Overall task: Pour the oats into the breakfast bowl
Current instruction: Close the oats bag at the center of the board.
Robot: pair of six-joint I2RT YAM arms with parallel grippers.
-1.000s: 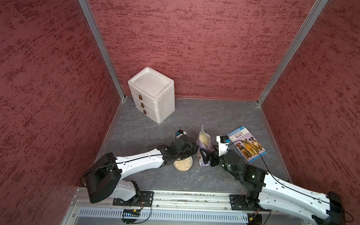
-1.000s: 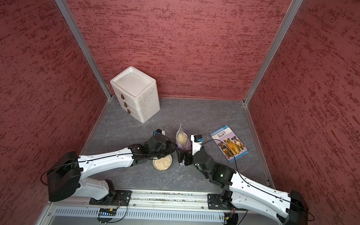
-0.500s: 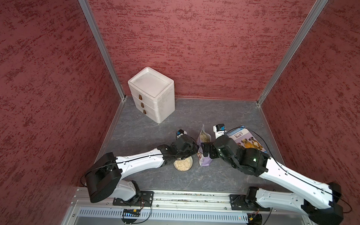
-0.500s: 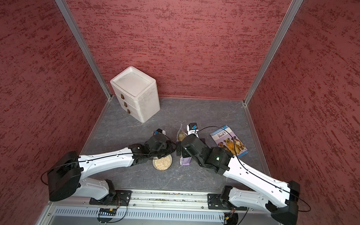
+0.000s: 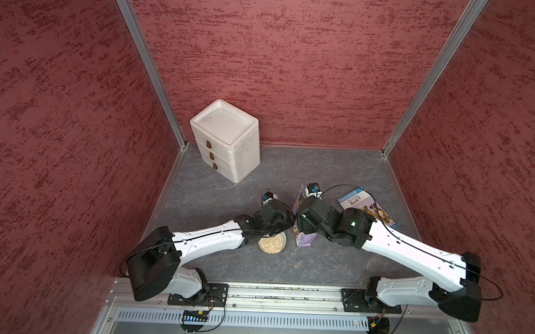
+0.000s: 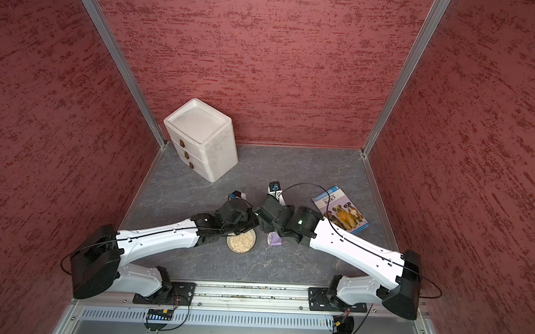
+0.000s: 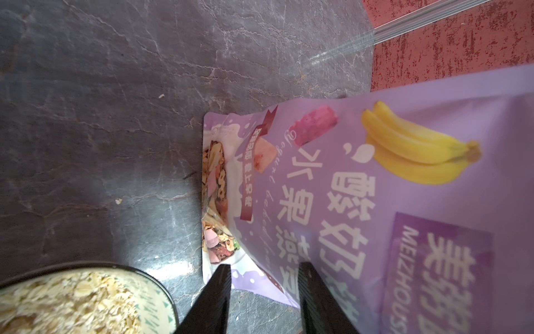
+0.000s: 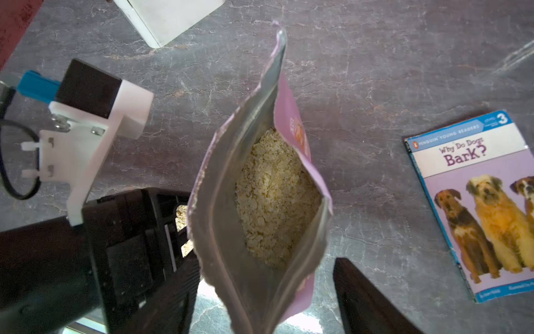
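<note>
Three red walls [image 5: 294,67] enclose one grey floor [image 5: 287,266] with two arms [image 5: 211,239], one white drawer box [image 5: 227,142], one book [image 6: 344,213], one upright lilac pouch [image 7: 375,173] of oats [image 8: 274,196] just beside one oat-filled bowl [image 7: 157,300], the right gripper [image 8: 263,269] straddling the pouch with jaws apart, the left gripper [image 7: 264,266] gap-jawed alongside.

The pouch [image 7: 390,188] is smooth, slightly glossy lilac plastic film, silvery and foil-like inside, around dry, matt, flaky oats [image 8: 274,196]. The bench [image 7: 115,86] looks like grey veined stone with a dull sheen; the book [image 8: 474,162] has a glossy paper cover.
</note>
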